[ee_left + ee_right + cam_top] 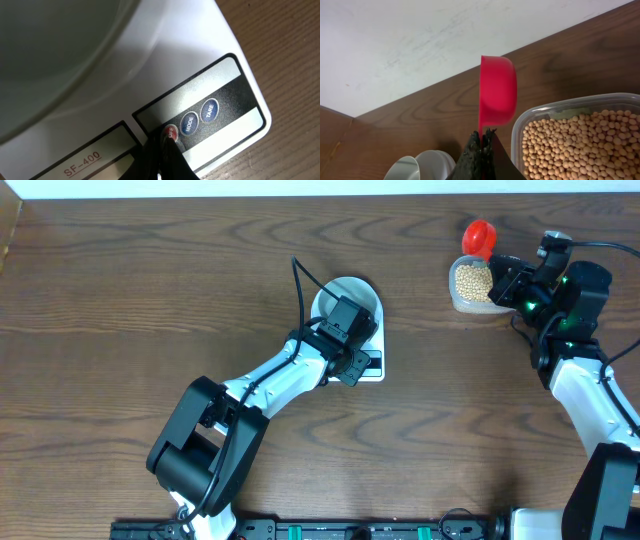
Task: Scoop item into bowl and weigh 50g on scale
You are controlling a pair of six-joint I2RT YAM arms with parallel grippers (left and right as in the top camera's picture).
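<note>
The white scale (372,366) lies mid-table with the white bowl (350,292) on it. My left gripper (352,368) is shut, and in the left wrist view its tips (167,137) press on the red button (171,132) of the scale (165,60), beside the bowl (55,55). At the back right, a clear tub holds the tan beans (472,278). My right gripper (503,272) is shut on the handle of a red scoop (480,237). From the right wrist, the scoop (497,92) stands on edge above the table, left of the beans (580,145), with the gripper (484,136) below it.
The clear tub's rim (555,107) lies just right of the scoop. A pale wall (445,35) runs along the table's far edge. Rounded white shapes (420,167) sit low left in the right wrist view; I cannot tell what they are.
</note>
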